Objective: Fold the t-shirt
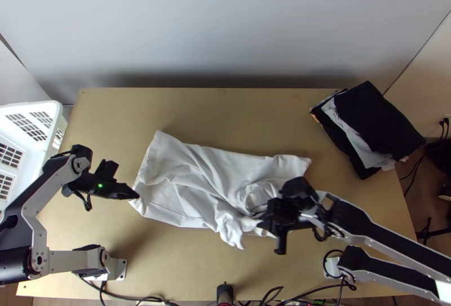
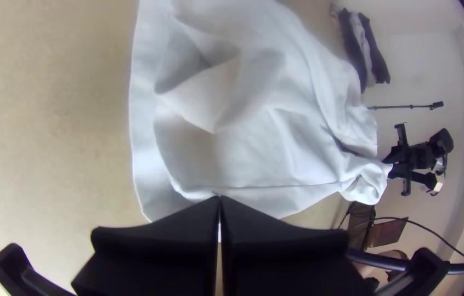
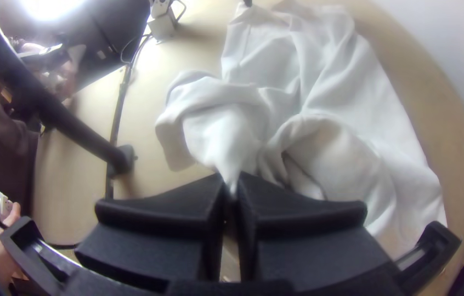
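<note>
T-shirt, white, rumpled on bench. Left gripper: jaws pinching left edge. Right gripper: jaws closed on near-side bunch. Likely fault: crooked fold, should that gathered hold drag layers together.

Had one white t-shirt on one wooden table. Clothes stack: one, several garments in it, exact number couldn't be read. White basket: one. Arms numbered two, left arm and right arm. Grippers were two also, left gripper and right gripper, with two black fingers apiece. Cables: several, they overlapped, so no firm number.
</note>
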`<move>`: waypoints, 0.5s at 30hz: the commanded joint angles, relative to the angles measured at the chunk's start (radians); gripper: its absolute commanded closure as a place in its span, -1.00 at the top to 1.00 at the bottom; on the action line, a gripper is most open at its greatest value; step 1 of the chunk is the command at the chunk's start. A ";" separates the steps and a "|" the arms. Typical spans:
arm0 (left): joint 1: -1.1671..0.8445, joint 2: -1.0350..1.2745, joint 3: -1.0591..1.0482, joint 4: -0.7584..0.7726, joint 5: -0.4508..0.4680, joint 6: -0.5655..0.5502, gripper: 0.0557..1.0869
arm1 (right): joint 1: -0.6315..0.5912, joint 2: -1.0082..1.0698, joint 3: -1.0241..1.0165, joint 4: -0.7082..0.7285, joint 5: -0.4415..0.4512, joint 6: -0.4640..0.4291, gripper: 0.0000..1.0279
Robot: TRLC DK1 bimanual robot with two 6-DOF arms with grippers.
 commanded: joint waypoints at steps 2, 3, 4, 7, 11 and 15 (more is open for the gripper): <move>0.083 0.053 0.055 0.007 0.013 0.038 -0.93 | -0.032 -0.204 -0.083 -0.092 -0.065 0.005 -0.95; 0.100 0.061 0.065 0.007 0.013 0.051 -0.93 | -0.032 -0.218 -0.093 -0.100 -0.065 0.005 -0.95; 0.118 0.068 0.074 0.007 0.013 0.064 -0.93 | -0.034 -0.224 -0.100 -0.110 -0.065 0.005 -0.95; 0.171 0.099 0.111 -0.007 0.016 0.082 -0.93 | -0.047 -0.239 -0.119 -0.127 -0.064 0.005 -0.95; 0.203 0.130 0.164 -0.049 0.033 0.084 -0.93 | -0.052 -0.242 -0.119 -0.129 -0.064 0.011 -0.95; 0.206 0.130 0.207 -0.072 0.067 0.068 -0.93 | -0.069 -0.233 -0.111 -0.115 -0.065 0.013 -0.95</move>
